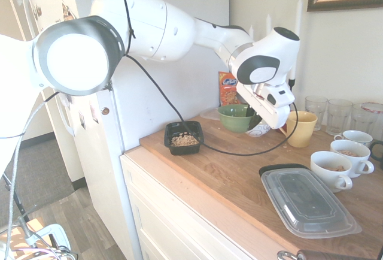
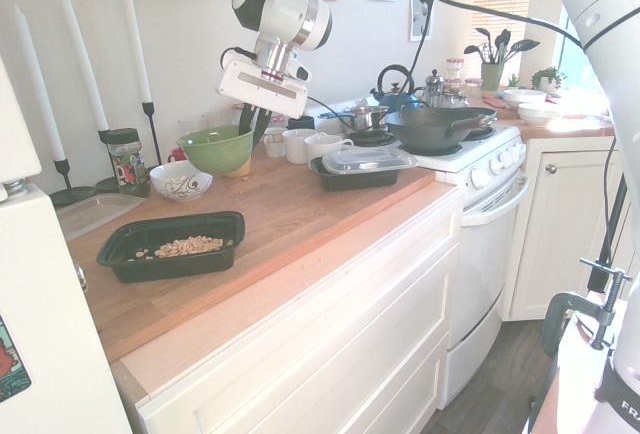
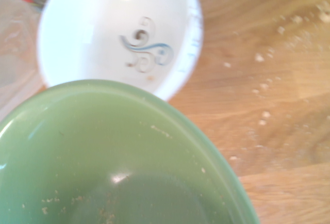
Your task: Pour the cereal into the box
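Note:
The cereal [image 1: 184, 141] [image 2: 190, 246] lies as a thin layer of tan pieces inside the box [image 1: 173, 129] [image 2: 130, 244], a small black tray near the counter's end by the fridge. My gripper [image 1: 256, 116] [image 2: 252, 122] is farther along the counter, its fingers closed on the rim of a green bowl [image 1: 234, 118] [image 2: 215, 149]. That bowl is held upright, a little way above the wood. In the wrist view the green bowl [image 3: 103, 152] holds only a few crumbs.
A white patterned bowl [image 2: 180, 182] [image 3: 118, 38] sits next to the green one. A yellow mug [image 1: 302, 129], white cups [image 1: 332, 167], glasses [image 1: 338, 113] and a clear-lidded black container [image 1: 308, 203] stand beyond. An orange snack bag [image 1: 227, 89] leans at the wall. Crumbs [image 3: 263, 87] dot the wood.

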Motion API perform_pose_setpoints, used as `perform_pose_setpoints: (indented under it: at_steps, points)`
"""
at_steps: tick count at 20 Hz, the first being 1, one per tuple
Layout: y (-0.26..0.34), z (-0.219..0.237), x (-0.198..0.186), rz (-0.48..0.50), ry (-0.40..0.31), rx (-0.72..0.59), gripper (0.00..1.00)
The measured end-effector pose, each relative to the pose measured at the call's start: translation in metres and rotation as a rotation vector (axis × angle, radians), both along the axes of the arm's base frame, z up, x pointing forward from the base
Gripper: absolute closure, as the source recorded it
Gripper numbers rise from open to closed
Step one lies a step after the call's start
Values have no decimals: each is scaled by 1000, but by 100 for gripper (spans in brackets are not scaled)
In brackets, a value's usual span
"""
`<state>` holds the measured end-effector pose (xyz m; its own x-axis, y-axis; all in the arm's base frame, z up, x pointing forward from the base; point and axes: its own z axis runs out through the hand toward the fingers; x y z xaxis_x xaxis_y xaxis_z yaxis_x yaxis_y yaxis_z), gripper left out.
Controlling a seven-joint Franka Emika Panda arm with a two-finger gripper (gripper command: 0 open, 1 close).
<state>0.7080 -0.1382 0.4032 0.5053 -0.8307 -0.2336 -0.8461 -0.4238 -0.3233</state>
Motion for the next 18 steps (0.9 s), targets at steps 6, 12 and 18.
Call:
perform_pose_setpoints:
  at_steps: [6, 12, 18]
  points:
    - [-19, -37, -4, -35, 33, 2, 100]
    - [-25, -72, 0, -52, 37, 10, 100]
    - [-26, -75, 0, -47, 32, 15, 0]
